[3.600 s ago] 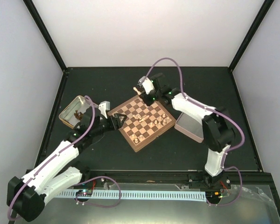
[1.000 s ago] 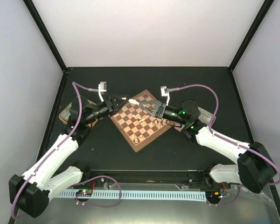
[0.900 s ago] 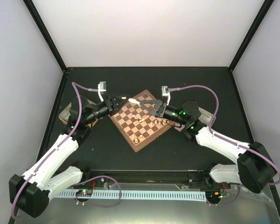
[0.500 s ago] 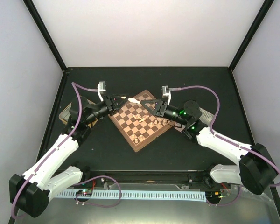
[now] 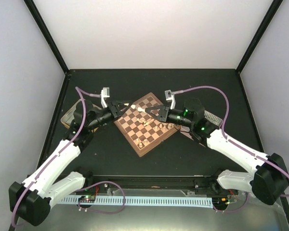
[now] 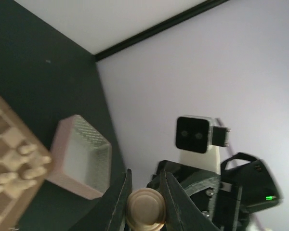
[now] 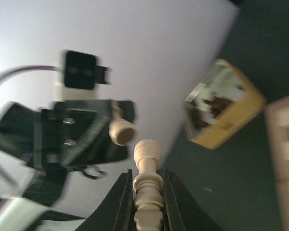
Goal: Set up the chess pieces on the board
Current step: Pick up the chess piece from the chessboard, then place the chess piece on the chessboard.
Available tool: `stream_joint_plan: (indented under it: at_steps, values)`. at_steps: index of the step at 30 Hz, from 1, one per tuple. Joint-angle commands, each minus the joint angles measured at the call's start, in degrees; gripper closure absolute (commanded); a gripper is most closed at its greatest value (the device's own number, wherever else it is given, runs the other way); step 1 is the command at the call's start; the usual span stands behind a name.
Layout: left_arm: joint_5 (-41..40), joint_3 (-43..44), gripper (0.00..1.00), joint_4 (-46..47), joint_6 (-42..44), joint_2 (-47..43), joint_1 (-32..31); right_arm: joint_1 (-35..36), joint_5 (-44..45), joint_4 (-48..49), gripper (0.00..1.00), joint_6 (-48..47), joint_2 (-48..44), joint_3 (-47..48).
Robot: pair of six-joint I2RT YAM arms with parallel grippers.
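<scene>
The board [image 5: 151, 135] lies tilted mid-table with several cream chess pieces [image 5: 162, 126] standing on it. Above its far left corner my two grippers meet tip to tip. My left gripper [image 5: 126, 106] [image 6: 145, 174] is shut on a cream piece [image 6: 145, 209] whose round end faces the wrist camera. My right gripper [image 5: 147, 110] [image 7: 147, 173] is shut on a second cream piece [image 7: 147, 155], gripped round its collar with the knob sticking out. In the right wrist view the left gripper's piece [image 7: 121, 130] hangs just beside that knob.
A yellow tin [image 7: 221, 106] holding dark brown pieces sits left of the board, under my left arm. A pink tin [image 6: 79, 161] sits right of the board, under my right arm. Black frame bars edge the table [image 5: 135, 82].
My right gripper has stayed shut on a cream piece at the left gripper's tip. Both grippers have stayed in about the same place. The left jaws stayed shut.
</scene>
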Motion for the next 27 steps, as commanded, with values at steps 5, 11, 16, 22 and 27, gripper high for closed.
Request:
stream_joint_plan:
  at_steps: [5,11,16,22,27]
  values:
    - [-15.05,-1.93,0.99,-22.27,24.58,-6.03,0.39,0.26,15.54,-47.61,0.96,-29.36,2.27,7.86]
    - [-19.59,-2.39,0.98,-30.53,33.5,-8.62,0.31,4.52,27.85,-64.53,0.98,-38.02,9.75,14.35]
    - [-20.13,-2.56,0.98,-32.06,36.16,-9.3,0.22,7.58,34.96,-71.78,0.95,-40.28,16.41,20.13]
    - [-20.18,-3.14,0.98,-31.55,36.58,-9.01,0.22,8.51,40.03,-74.59,0.9,-40.4,22.27,24.2]
    - [-19.62,-2.87,0.98,-31.33,37.36,-8.4,0.22,8.57,40.06,-73.26,0.87,-41.02,25.38,25.88]
